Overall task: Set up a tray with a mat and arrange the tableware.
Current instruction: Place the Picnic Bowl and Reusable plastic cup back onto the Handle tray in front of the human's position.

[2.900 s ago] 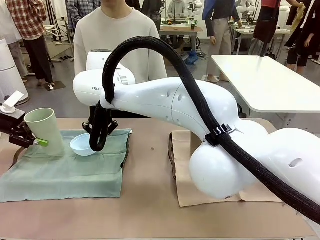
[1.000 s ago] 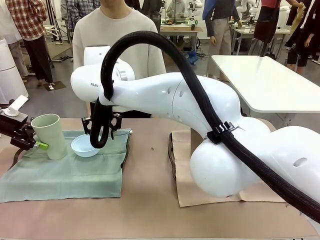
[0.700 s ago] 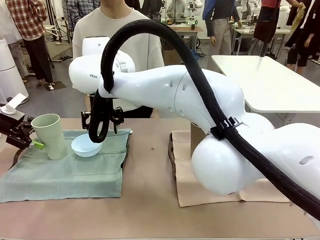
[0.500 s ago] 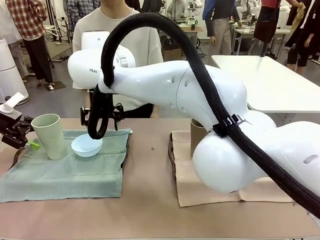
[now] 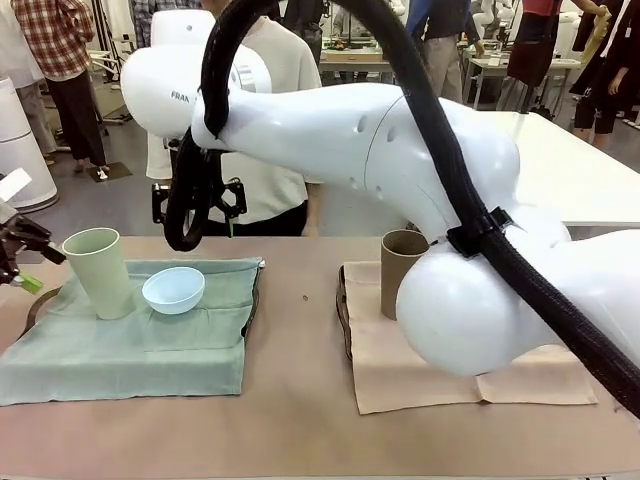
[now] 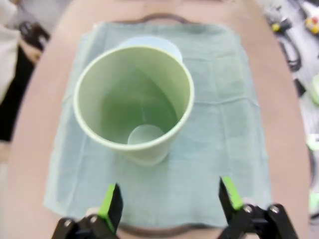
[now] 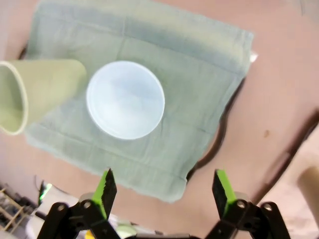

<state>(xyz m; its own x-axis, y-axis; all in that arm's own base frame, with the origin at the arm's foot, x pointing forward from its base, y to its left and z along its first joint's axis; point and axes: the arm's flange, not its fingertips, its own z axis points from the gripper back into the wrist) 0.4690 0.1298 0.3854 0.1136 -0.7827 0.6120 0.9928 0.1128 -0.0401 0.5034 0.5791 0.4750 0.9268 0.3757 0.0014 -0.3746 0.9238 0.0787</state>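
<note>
A pale green tumbler (image 5: 97,272) (image 6: 134,99) (image 7: 40,92) stands upright on the green mat (image 5: 130,335) (image 6: 224,124) (image 7: 189,74), which covers a dark-rimmed tray (image 5: 30,308) (image 6: 159,19) (image 7: 219,139). A light blue bowl (image 5: 173,289) (image 6: 152,42) (image 7: 125,99) sits just right of it. My left gripper (image 5: 20,255) (image 6: 169,199) is open, off to the left of the tumbler and clear of it. My right gripper (image 5: 195,212) (image 7: 163,188) hangs open above the bowl, empty. A taupe tumbler (image 5: 403,272) stands on the beige mat (image 5: 450,375).
A person in a pale sweater (image 5: 275,70) stands at the far side, behind my right arm. That arm's bulky white links (image 5: 460,300) and black cable cover much of the beige mat. A second tray's dark rim (image 5: 342,310) edges the beige mat.
My left gripper has let go of the green tumbler and drawn back left; the tumbler now stands upright. My right gripper opened off the blue bowl and rose.
</note>
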